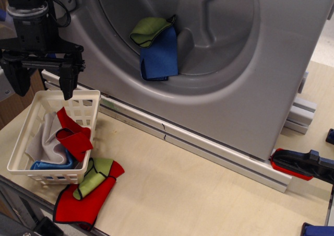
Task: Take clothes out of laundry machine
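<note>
The silver-grey laundry machine [235,100] fills the back of the view, its round drum opening facing me. An olive-green cloth with dark edging [151,31] lies on the lower lip of the drum. A royal-blue cloth [159,58] hangs just below it, partly under it. My gripper [43,84] is at the far left, left of the drum and above the white basket. Its two dark fingers [68,87] point down, spread apart and holding nothing.
A white slotted basket [23,165] at the lower left holds a red cloth [73,137], a light-grey cloth [47,142] and a blue one. A red cloth [83,204] with a green cloth [96,176] on it lies beside the basket. A red-black clamp [300,165] sits at the right.
</note>
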You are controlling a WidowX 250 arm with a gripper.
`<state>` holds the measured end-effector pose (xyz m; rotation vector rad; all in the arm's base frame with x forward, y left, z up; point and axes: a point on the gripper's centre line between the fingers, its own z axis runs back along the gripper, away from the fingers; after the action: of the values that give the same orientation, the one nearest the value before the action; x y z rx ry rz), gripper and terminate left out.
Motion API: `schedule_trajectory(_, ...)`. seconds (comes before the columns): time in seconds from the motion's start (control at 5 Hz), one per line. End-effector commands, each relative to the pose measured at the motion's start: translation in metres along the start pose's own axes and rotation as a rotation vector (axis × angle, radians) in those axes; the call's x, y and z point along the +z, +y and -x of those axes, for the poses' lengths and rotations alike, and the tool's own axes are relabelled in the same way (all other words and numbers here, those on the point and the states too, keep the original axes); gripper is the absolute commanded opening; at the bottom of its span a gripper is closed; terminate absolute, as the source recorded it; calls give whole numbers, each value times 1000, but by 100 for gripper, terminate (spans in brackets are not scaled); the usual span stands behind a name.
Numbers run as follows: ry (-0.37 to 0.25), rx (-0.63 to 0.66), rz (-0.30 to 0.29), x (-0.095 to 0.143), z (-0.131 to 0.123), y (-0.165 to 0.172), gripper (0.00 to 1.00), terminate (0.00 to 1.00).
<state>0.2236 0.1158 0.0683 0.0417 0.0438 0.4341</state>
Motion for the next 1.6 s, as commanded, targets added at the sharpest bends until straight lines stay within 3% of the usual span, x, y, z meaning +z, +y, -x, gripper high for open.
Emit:
schedule_trajectory(0.0, 0, 0, 0, 0, 0, 0, 100, 0)
schedule_trajectory(0.4, -195, -241, -84, 15, -56, -49, 100, 0)
schedule_trajectory(0.6, -358, -375, -69, 37, -68, -82, 100, 0)
schedule_trajectory(0.8, -449, -380, -73, 49, -83, -98, 100, 0)
schedule_trajectory(1.2, -506, -466, -27, 49, -116, -127, 100, 0)
schedule_trajectory(1.4, -478, -472, -32, 37, -133, -132, 100, 0)
